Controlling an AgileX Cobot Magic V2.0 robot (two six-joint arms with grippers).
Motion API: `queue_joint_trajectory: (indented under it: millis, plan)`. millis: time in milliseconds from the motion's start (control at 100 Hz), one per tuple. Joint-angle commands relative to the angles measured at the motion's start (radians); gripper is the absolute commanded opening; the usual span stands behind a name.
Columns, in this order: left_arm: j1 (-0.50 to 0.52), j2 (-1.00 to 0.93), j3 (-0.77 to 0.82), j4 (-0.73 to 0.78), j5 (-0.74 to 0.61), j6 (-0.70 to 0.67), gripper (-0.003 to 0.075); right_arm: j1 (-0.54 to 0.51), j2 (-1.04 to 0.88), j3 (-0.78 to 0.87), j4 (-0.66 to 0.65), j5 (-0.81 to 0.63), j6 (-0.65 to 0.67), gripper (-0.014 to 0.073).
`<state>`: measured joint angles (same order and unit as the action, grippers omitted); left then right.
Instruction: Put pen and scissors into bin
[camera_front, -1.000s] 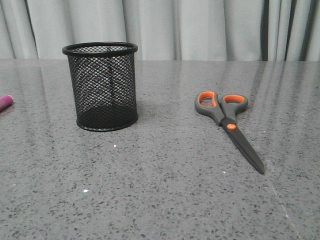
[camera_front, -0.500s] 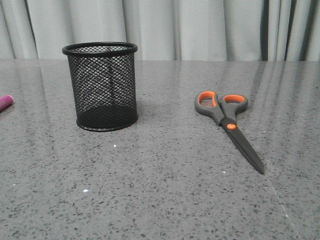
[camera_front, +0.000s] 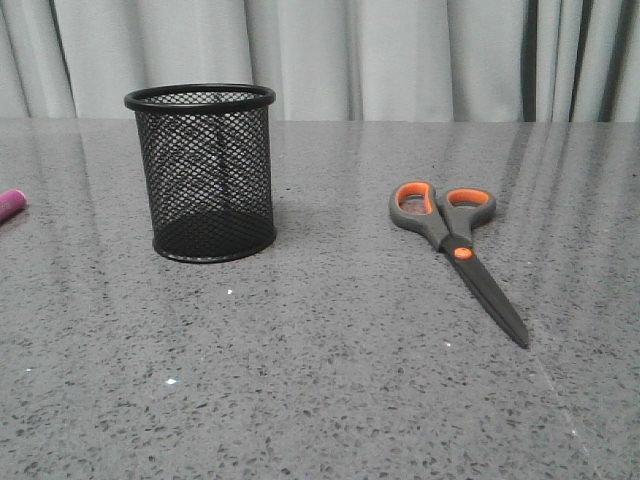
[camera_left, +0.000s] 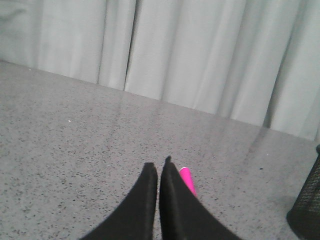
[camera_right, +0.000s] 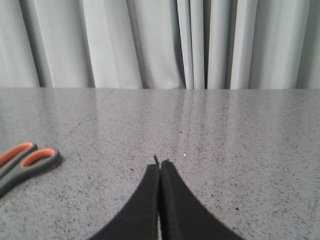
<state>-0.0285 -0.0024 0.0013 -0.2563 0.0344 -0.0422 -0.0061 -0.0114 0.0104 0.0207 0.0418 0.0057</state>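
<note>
Presently unfilled: bin (camera_front: 202, 172). Outstanding: pen (camera_front: 10, 206) far left, scissors (camera_front: 455, 245) right, both flat on table (camera_front: 320, 380). Left gripper (camera_left: 159, 167), right gripper (camera_right: 159, 163): jaws together, holding nothing.

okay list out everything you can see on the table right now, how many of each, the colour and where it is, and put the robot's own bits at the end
bin: one, black wire mesh, upright on the left half of the table, nothing seen inside it
scissors: one pair, dark grey with orange loops and pivot, flat on the right half, closed, handles away from the robot
pen: one, magenta-pink, at the far left edge of the front view, mostly cut off
table: one, grey speckled
curtain: pale grey, behind the table
left pincer: black, fingers together, pen just beyond the tips
right pincer: black, fingers together, holding nothing
</note>
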Motion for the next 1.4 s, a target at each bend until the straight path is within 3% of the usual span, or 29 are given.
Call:
queue_joint_trajectory:
  millis: [0,180,360,540,1391]
  plan:
    - [-0.01,-0.026,0.023,-0.091,-0.099,-0.01,-0.0022,0.001,-0.017,0.017,0.02,-0.115,0.001,-0.0068]
    - [-0.01,-0.026,0.023,-0.167,-0.099,-0.01,-0.0022,0.001,-0.017,0.017,0.036,-0.139,0.011,-0.0068]
    - [-0.01,-0.026,0.023,-0.228,-0.099,-0.01,-0.0022,0.001,-0.017,0.017,0.203,-0.158,0.037,-0.0068]
    - [-0.01,-0.026,0.023,-0.237,-0.099,-0.01,-0.0022,0.001,-0.017,0.017,0.274,-0.159,0.044,-0.0068]
    - [-0.01,-0.026,0.023,-0.241,-0.097,-0.01,-0.0022,0.001,-0.017,0.017,0.277,-0.159,0.044,-0.0068]
